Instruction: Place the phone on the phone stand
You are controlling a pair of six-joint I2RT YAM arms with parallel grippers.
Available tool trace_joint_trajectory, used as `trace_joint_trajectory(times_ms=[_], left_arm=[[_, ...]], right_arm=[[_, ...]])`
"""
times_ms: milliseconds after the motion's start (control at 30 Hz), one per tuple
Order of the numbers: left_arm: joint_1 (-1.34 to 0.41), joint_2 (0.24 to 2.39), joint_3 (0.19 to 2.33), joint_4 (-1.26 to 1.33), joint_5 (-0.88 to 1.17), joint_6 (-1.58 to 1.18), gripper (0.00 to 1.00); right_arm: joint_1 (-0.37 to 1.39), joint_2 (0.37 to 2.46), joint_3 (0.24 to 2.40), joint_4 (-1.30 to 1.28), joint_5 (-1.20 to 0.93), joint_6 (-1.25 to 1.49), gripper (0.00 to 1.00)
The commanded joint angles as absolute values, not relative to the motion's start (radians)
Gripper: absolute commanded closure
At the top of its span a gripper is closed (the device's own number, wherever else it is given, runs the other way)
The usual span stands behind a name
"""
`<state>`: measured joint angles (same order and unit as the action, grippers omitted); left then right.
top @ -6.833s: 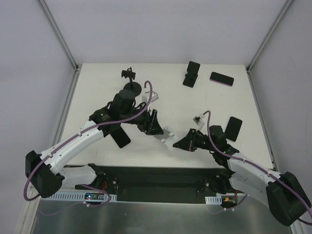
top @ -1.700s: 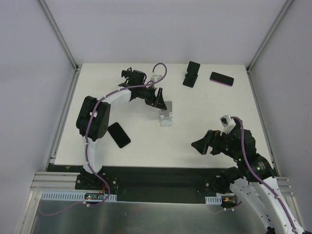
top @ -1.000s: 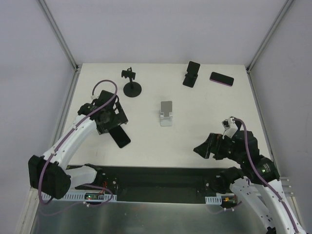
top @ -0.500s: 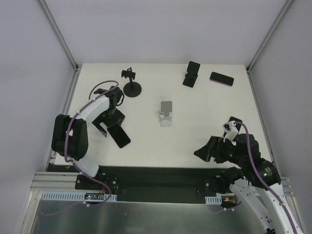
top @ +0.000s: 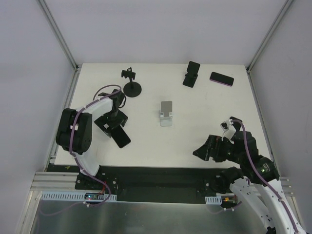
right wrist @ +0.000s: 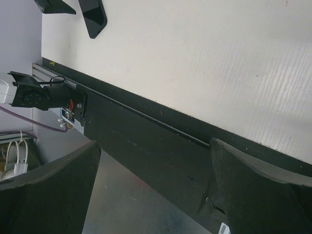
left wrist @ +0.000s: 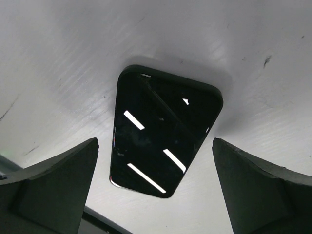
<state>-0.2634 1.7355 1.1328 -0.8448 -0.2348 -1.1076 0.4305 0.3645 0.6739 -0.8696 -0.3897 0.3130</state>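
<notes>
A black phone [top: 121, 137] lies flat, screen up, on the white table [top: 156, 141] at the left. In the left wrist view the phone [left wrist: 163, 136] sits just ahead of my left gripper [left wrist: 158, 195], which is open and hovers above its near end, not touching it. From above, the left gripper [top: 112, 123] is right beside the phone's far end. A silver phone stand [top: 166, 113] stands empty at the table's middle. My right gripper [top: 204, 150] hangs open and empty over the near right edge, far from both.
A black stand [top: 131, 85] with a round base is at the back left. An empty black folding stand [top: 191, 74] and a loose phone [top: 222, 78] are at the back right. The black rail [right wrist: 146, 141] runs along the near table edge.
My left arm has drawn back from the silver stand, folded in and brought its open gripper over the black phone. The right arm has also drawn back, risen and opened its gripper.
</notes>
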Motion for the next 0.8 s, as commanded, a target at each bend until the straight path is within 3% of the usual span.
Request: trace_joint_trajectory(times_ms=[0, 300, 633, 767], left_arm=[[-0.247, 1.724, 1.063, -0.75, -0.206, -1.051, 0.01], [-0.245, 1.733, 0.989, -0.658, -0.189, -1.02, 0.02], [-0.247, 1.723, 0.94, -0.676, -0.163, -1.081, 0.19], [-0.252, 1.712, 0.927, -0.678, -0.137, -1.075, 0.1]], right_arm=[[0.426, 0.359, 0.716, -0.839, -0.37, 0.311, 0.04], [0.426, 0.351, 0.687, -0.761, -0.362, 0.356, 0.04], [0.426, 0.347, 0.713, -0.765, -0.368, 0.348, 0.04], [0.428, 0.33, 0.704, -0.764, -0.362, 0.354, 0.04]])
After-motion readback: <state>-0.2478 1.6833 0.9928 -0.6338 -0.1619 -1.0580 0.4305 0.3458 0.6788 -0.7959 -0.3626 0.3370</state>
